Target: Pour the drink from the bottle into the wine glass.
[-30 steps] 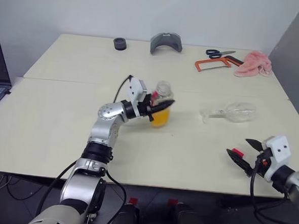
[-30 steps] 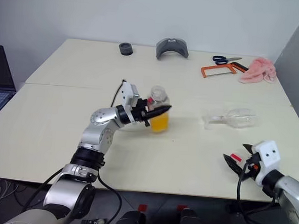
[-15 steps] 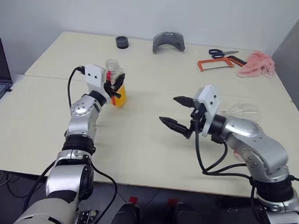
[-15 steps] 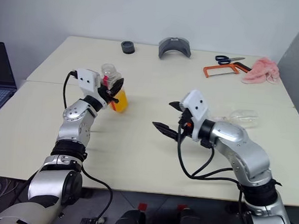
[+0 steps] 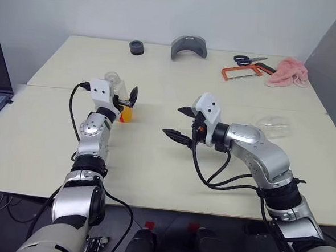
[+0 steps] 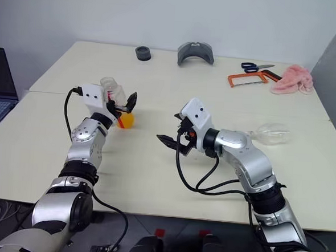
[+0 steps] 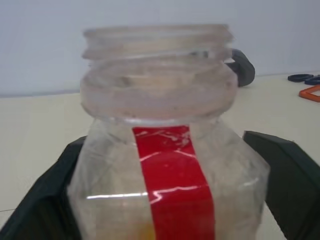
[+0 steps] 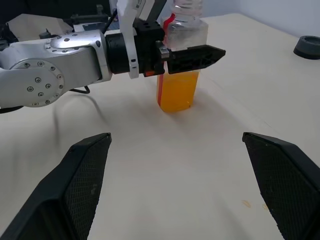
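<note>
One bottle (image 5: 119,100) stands at the table's (image 5: 53,130) left, carried there from the middle; the left gripper (image 5: 126,98) has spread around it, so pouring waits. One wine glass (image 5: 273,125) lies toppled at the right. Left wrist: uncapped neck, fingers (image 7: 287,172) flanking the bottle. Right wrist: the right gripper (image 8: 182,190), swung in, gapes empty toward the orange drink (image 8: 178,90).
</note>
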Available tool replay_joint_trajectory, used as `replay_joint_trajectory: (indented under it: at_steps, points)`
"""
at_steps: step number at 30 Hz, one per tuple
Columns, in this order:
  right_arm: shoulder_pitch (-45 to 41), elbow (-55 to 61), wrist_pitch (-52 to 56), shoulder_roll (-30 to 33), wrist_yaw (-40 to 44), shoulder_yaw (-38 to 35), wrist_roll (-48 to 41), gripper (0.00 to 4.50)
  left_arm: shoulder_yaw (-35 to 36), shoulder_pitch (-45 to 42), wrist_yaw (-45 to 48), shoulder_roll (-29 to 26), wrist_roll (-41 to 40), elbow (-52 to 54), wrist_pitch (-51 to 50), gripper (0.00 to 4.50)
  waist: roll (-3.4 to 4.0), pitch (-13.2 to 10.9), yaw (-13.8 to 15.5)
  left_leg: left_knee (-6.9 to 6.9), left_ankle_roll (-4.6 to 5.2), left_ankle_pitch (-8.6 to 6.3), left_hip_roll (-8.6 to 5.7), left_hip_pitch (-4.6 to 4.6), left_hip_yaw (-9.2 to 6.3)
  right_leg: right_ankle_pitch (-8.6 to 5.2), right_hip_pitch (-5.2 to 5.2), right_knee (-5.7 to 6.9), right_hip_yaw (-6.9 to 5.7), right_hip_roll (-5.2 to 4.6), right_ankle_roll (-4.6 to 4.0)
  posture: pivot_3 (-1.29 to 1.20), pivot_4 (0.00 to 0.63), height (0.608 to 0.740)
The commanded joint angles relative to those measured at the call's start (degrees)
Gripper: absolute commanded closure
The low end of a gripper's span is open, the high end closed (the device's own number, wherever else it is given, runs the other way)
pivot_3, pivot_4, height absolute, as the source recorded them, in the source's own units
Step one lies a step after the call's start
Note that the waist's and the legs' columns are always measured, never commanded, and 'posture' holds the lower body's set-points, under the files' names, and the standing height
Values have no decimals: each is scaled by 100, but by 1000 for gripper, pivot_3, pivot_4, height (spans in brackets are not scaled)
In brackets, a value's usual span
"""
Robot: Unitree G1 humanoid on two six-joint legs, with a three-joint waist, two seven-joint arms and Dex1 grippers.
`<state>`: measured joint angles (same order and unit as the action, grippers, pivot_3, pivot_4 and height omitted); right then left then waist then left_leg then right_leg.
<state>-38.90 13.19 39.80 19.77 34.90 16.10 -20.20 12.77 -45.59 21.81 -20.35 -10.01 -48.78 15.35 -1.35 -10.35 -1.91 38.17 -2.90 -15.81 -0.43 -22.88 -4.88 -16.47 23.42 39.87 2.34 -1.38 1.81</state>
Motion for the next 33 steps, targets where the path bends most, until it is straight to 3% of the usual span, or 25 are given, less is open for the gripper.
replay_joint_trajectory:
  at_steps: [1,17,27,33]
  points:
    - [29,401,55,32,50,-116,-42,0,-28,182,-94,45,29,440,100,9,0,0,0,0,0,0,1,0,0,0,1,1,0,0,0,0,150,740]
    - [867,1309,680,486,159,-283,-372,0,-112,1407,-795,217,238,1846,-613,9,-2,2,4,-1,10,-6,5,0,-1,0,2,3,2,0,0,0,150,740]
    - [1986,2115,968,858,28,-703,-698,0,-181,2251,-861,191,231,2934,-1450,9,-2,2,7,-2,15,-8,8,3,0,0,-3,1,3,0,0,0,150,740]
    - [3105,2680,1701,529,-530,-1830,-1634,0,-583,3063,-408,369,32,4166,-1945,9,-4,6,24,-5,15,-9,12,9,-4,-1,-16,-5,3,-1,0,0,150,740]
